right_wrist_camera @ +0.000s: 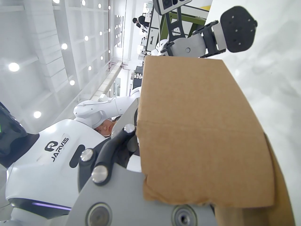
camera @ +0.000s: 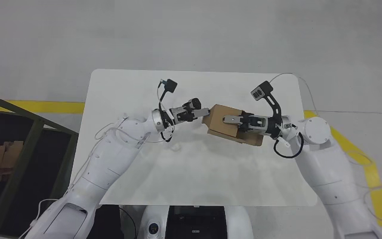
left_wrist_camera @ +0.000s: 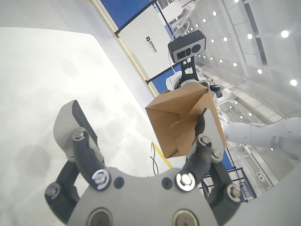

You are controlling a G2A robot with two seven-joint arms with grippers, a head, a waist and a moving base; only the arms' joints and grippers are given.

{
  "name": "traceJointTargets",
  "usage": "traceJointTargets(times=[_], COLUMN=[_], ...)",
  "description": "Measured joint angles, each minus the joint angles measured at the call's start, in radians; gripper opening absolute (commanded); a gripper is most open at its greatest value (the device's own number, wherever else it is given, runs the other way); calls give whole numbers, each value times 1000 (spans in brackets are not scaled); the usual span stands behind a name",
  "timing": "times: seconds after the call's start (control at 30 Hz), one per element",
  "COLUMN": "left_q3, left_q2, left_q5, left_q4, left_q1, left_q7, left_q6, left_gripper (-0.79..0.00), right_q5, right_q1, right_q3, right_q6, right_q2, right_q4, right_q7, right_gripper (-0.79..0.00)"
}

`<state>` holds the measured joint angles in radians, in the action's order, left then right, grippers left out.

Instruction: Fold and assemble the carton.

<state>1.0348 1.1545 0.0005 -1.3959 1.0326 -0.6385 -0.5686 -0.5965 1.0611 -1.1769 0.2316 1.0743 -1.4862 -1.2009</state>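
Two-armed robot at work over a white table [camera: 119,95]. At left, the left gripper [camera: 200,111] stands with its fingers spread wide and clamped on nothing. One finger [left_wrist_camera: 81,121] hangs free above the tabletop, while the other finger [left_wrist_camera: 207,130] lies against the end of the brown carton [camera: 227,122]. That end is straight ahead of the left gripper's tips and shows folded flaps meeting along diagonal creases.

The carton lies tilted between the two grippers, its length running from one to the other. It is held clear of the tabletop.

At right, the right gripper [camera: 237,120] is closed on the carton's other end. One finger [right_wrist_camera: 125,124] is pressed against the edge of a cardboard panel, and its mate is hidden behind the board. In the right wrist view, the carton's broad flat panel [right_wrist_camera: 200,130] runs out ahead of that gripper. A second layer of cardboard shows just behind it, close to the palm. The left gripper [right_wrist_camera: 236,32] sits just past the panel's far edge.
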Motion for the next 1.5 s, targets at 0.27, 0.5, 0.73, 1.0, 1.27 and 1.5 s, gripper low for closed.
traceJointTargets(times=[0.27,0.5,0.73,1.0,1.27,1.5], left_q3=[0,-2,-14,-30,-40,-49], left_q2=[-1,-1,1,5,10,13], left_q5=[12,15,19,7,-28,-40], left_q4=[-3,-1,-1,-7,5,10], left_q1=[8,10,7,-1,-14,-24], left_q7=[-15,-34,-50,-71,-93,-99], left_q6=[-11,-10,-7,-4,-7,-10], left_gripper=[0,0,0,0,0,0], right_q5=[-50,-86,-113,-131,-138,-142], right_q1=[-17,-28,-40,-52,-57,-59], right_q3=[11,21,31,40,44,47], right_q6=[-5,-5,-11,-18,-16,-14], right_q2=[5,9,14,19,23,25], right_q4=[28,43,51,63,72,78], right_q7=[-39,-70,-89,-100,-106,-111], right_gripper=[-785,-785,-785,-785,-785,-785])
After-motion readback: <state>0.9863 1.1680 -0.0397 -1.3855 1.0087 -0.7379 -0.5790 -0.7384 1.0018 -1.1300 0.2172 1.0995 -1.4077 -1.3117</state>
